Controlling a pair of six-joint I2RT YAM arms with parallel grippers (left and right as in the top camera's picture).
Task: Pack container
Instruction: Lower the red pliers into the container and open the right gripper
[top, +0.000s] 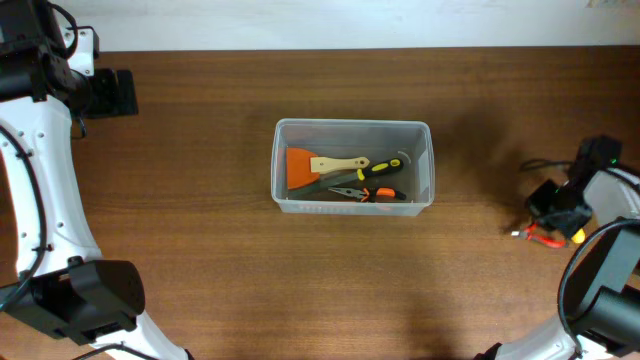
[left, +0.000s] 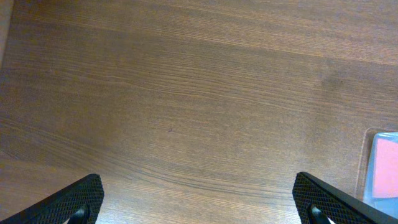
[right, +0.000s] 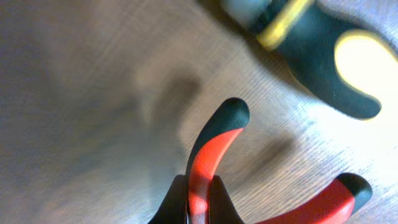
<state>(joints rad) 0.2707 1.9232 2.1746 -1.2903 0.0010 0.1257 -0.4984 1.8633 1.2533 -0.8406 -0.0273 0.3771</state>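
My right gripper pinches one red handle of the pliers; my left gripper hangs spread. The container sits well to the left of my right jaws. Gripped by one handle, the pliers could swing and slip

I see only a corner of the container, cropped past the right jaw of the left gripper. The red pliers between the jaws of the right gripper and a blurred black-and-yellow handle ahead both run off-frame.
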